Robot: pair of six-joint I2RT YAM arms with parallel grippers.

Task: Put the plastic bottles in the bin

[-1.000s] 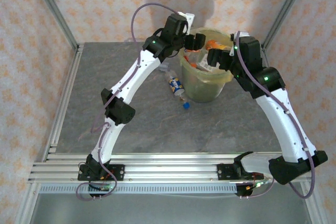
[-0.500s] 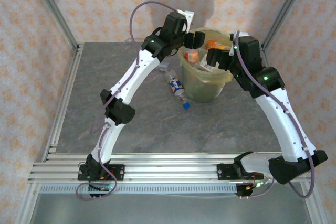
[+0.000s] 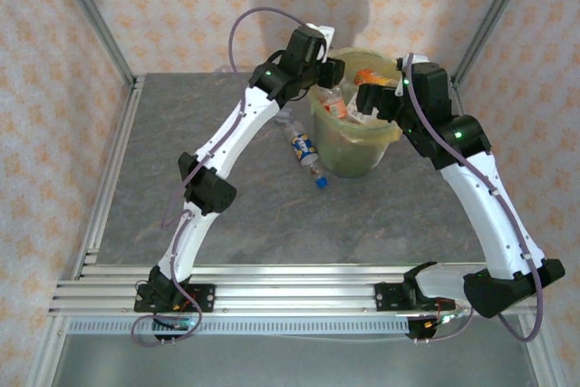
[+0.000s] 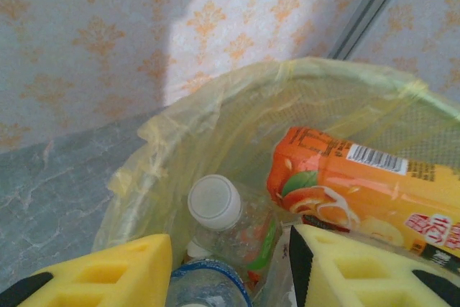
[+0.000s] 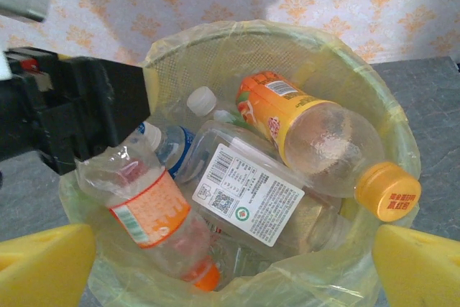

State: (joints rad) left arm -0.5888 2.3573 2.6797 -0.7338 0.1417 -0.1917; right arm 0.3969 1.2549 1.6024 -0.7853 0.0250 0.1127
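The bin (image 3: 358, 147) is heaped with plastic bottles (image 5: 259, 192), and an orange-capped juice bottle (image 5: 323, 141) lies on top. The left gripper (image 4: 230, 257) hangs over the bin's rim with its jaws part open. A blue-ringed bottle (image 4: 208, 282) shows between them, but I cannot tell whether it is gripped. The right gripper (image 5: 230, 249) faces the bin, its jaws wide apart and empty. A blue-capped bottle (image 3: 305, 147) lies on the desk (image 3: 227, 215) just beside the bin.

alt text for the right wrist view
A bin lined with a yellow-green bag, packed with plastic bottles, one orange-labelled with an orange cap. The black left arm juts in from the left; the right fingers, yellow, stand open at the bottom corners.
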